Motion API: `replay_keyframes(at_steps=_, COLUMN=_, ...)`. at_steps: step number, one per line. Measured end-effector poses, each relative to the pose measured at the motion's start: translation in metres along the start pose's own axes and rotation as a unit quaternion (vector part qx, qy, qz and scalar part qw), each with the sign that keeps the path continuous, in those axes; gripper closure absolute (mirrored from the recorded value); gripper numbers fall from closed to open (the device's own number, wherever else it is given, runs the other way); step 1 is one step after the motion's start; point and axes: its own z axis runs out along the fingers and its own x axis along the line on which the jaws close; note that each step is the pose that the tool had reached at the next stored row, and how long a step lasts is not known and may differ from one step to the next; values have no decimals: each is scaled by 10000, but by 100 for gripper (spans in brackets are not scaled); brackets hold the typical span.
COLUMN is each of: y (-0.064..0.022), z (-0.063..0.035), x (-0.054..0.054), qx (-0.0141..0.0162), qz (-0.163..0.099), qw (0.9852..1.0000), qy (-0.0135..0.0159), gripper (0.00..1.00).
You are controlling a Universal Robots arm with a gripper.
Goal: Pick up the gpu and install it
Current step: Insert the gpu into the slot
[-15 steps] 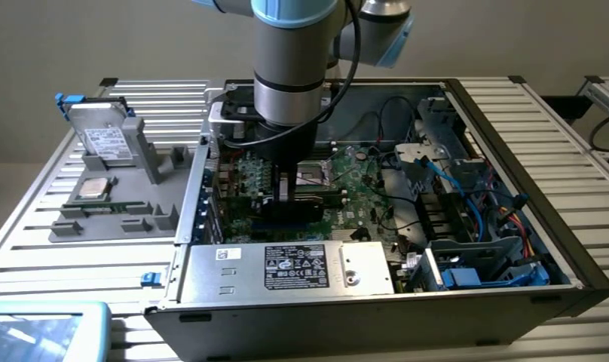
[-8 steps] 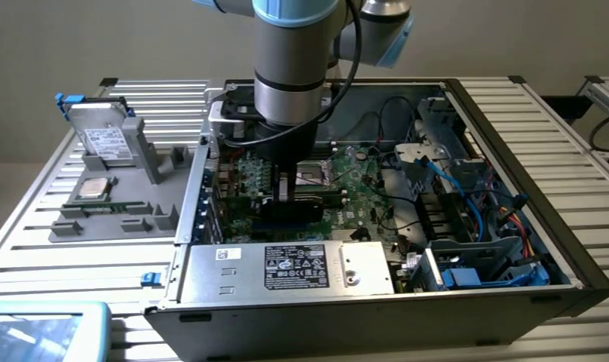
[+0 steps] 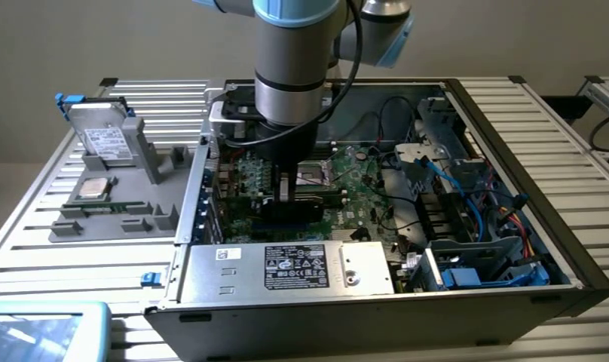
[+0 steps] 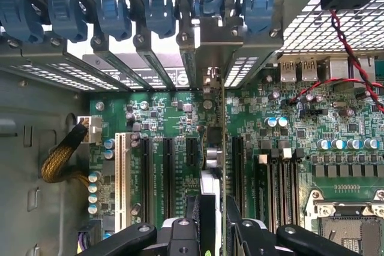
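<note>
Edge-on gpu (image 4: 211, 205) between jaws, seating unclear

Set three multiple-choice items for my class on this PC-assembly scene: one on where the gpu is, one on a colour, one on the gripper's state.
1. Where is the gpu?
A lying flat on a shelf
B upright on edge over the motherboard
C hanging high in the air

2. The slot clips are:
A red
B blue
C yellow

3. The gripper is:
A wide open and empty
B shut on a cable
C shut on the gpu

Key:
1 B, the card stands edge-on above the board's slots.
2 B, the clips in the row are blue.
3 C, the gripper clamps the card from both sides.
</note>
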Motion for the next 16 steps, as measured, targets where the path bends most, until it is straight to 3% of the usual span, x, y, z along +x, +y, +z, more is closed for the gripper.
replay_keyframes(at_steps=16, y=0, z=-2, x=14, qx=2, qz=-39, qw=10000, qy=7, gripper=72)
